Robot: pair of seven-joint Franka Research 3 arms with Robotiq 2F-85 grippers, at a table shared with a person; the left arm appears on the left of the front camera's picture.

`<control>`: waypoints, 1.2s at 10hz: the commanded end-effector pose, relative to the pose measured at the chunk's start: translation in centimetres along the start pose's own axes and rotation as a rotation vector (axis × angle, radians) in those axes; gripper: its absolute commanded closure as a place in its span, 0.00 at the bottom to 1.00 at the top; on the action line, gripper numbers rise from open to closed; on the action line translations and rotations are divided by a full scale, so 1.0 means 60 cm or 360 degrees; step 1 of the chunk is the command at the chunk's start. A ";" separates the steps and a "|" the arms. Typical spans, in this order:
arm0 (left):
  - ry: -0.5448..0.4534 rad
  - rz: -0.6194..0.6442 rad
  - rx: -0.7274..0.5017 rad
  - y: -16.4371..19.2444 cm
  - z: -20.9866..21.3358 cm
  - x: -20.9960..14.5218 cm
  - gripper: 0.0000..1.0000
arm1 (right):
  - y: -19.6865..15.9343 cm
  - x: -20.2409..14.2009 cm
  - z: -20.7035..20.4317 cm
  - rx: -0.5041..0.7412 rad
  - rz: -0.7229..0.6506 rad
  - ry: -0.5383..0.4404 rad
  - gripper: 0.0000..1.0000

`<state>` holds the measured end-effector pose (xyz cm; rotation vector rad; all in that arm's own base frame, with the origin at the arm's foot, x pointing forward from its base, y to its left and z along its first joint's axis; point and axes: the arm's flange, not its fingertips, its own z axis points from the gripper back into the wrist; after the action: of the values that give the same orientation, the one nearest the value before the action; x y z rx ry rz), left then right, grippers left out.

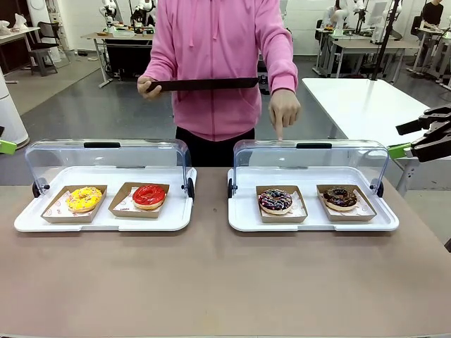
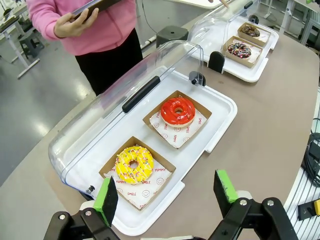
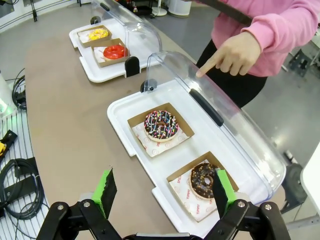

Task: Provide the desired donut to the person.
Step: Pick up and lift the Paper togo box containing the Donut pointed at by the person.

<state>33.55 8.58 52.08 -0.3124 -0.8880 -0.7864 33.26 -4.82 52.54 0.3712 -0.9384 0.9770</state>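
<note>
The person [image 1: 215, 63] in a pink hoodie stands at the far side and holds a flat black board [image 1: 204, 84] in one hand. The other hand's index finger [image 1: 279, 131] points down at the raised lid of the right tray, in line with the chocolate donut with coloured sprinkles [image 1: 275, 201] [image 3: 161, 125]. Beside it lies a chocolate donut [image 1: 340, 198] [image 3: 203, 180] with light brown bits. The left tray holds a yellow donut [image 1: 84, 199] [image 2: 134, 164] and a red donut [image 1: 149, 196] [image 2: 177, 110]. My left gripper [image 2: 166, 192] hovers open near the yellow donut. My right gripper [image 3: 165, 189] [image 1: 407, 139] hovers open near the chocolate donut with light brown bits.
Each donut sits in a brown paper box on a white tray [image 1: 176, 220] [image 1: 243, 222] with a clear hinged lid [image 1: 106, 162] [image 1: 310, 163] standing open at the back. The brown table [image 1: 225, 282] is bare in front of the trays. Cables [image 3: 17, 175] lie off the table's edge.
</note>
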 end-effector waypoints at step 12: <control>-0.0011 0.0007 -0.0006 0.000 0.000 0.001 0.00 | 0.020 0.059 -0.027 0.0114 0.0232 0.0100 0.00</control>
<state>33.55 8.57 52.09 -0.3121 -0.8879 -0.7869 33.19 -3.63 52.96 0.3612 -0.9249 1.0303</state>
